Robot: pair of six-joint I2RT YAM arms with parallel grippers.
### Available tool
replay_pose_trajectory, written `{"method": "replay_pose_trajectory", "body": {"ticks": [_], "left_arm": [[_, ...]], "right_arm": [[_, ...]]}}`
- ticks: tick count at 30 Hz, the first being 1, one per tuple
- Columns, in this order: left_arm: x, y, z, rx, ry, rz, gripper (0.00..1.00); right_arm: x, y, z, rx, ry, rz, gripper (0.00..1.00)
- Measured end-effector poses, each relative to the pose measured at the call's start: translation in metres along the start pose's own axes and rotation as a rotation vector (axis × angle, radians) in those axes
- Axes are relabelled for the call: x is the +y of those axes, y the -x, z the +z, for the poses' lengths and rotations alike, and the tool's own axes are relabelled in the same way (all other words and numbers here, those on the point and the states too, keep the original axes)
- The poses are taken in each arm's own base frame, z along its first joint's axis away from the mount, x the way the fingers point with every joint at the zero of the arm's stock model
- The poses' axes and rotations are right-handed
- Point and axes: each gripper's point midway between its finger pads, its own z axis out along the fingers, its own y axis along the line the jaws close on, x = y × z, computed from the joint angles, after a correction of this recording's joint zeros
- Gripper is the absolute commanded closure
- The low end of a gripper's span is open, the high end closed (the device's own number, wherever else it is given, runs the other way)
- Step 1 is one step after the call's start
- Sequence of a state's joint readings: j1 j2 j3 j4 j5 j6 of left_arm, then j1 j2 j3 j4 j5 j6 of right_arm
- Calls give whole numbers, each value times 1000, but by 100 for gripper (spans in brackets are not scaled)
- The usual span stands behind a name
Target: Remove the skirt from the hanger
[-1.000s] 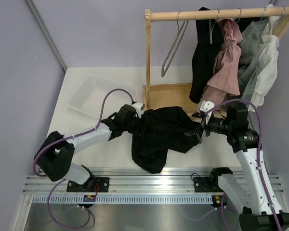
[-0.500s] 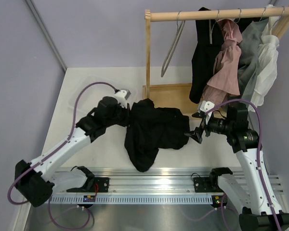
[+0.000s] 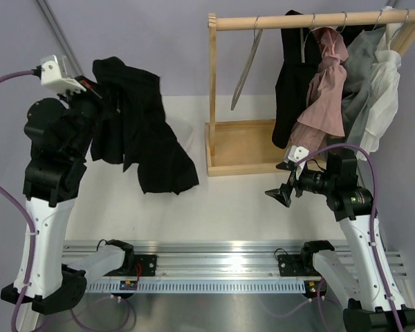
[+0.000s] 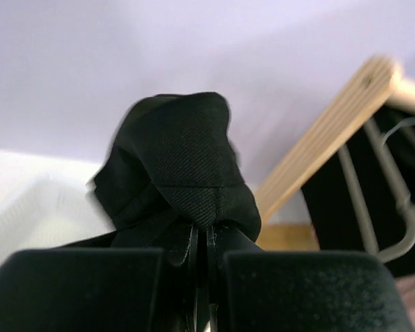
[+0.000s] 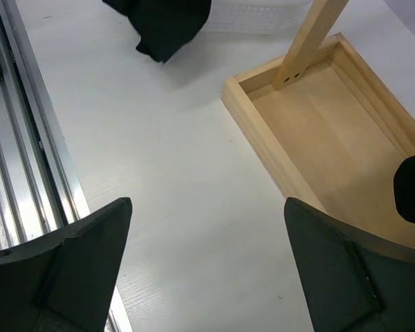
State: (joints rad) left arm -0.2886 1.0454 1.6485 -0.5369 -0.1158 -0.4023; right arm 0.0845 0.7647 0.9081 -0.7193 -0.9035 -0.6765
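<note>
The skirt (image 3: pixel 142 131), black and floppy, hangs in loose folds in the air over the table's far left. My left gripper (image 3: pixel 90 93) is raised high and shut on a bunched fold at its top; in the left wrist view the cloth (image 4: pixel 183 159) bulges out above the closed left gripper (image 4: pixel 202 232). The hanger (image 3: pixel 243 72), slim, grey and bare, hangs by its hook from the wooden rail and also shows in the left wrist view (image 4: pixel 394 200). My right gripper (image 3: pixel 280 188) stands open and empty over the table right of centre; in its own view the right gripper (image 5: pixel 207 201) looks down on bare tabletop, with the skirt's lower edge (image 5: pixel 162 24) far off.
A wooden rack with a tray base (image 3: pixel 242 145) stands at the back. Its rail carries a black garment (image 3: pixel 294 83), a pink one (image 3: pixel 325 90), and grey and white ones. A white basket (image 5: pixel 256 17) lies behind the skirt. A metal rail (image 3: pixel 214 263) runs along the near edge.
The left gripper shut on the skirt and swung it up and to the left, off the table. The right gripper came apart from the cloth and stays open in place.
</note>
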Motion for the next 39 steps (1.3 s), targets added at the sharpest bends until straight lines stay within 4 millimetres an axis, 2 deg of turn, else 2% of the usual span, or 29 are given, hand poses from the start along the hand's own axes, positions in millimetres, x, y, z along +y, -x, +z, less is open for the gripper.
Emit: {"method": "replay_pose_trajectory", "body": {"ticks": [2, 4, 7, 12, 15, 17, 20, 24, 28, 32, 36, 39], "left_arm": [[-3, 23, 1, -58, 7, -13, 100], [-2, 35, 6, -89, 22, -21, 100], [7, 42, 24, -109, 73, -20, 100], [24, 36, 65, -84, 155, -1, 100], [25, 42, 84, -91, 171, 24, 100], [22, 54, 92, -114, 169, 43, 100], [17, 73, 96, -164, 165, 68, 100], [15, 98, 92, -241, 179, 102, 100], [23, 110, 89, -284, 217, 140, 100], [45, 92, 91, -251, 276, 181, 100], [77, 50, 91, -153, 339, 221, 100], [94, 20, 93, -83, 353, 232, 100]], "right_arm": [[1, 0, 0, 2, 1, 2, 0], [1, 0, 0, 1, 1, 2, 1], [1, 0, -1, 0, 0, 0, 0], [2, 0, -1, 0, -1, 0, 1], [2, 0, -1, 0, -1, 0, 1], [2, 0, -1, 1, 0, 0, 1], [2, 0, -1, 1, 0, 1, 1], [2, 0, -1, 2, 0, 2, 0], [2, 0, -1, 2, 0, 2, 0], [2, 0, -1, 2, 0, 2, 0], [2, -1, -1, 3, 0, 4, 0], [1, -2, 0, 6, 3, 8, 1]]}}
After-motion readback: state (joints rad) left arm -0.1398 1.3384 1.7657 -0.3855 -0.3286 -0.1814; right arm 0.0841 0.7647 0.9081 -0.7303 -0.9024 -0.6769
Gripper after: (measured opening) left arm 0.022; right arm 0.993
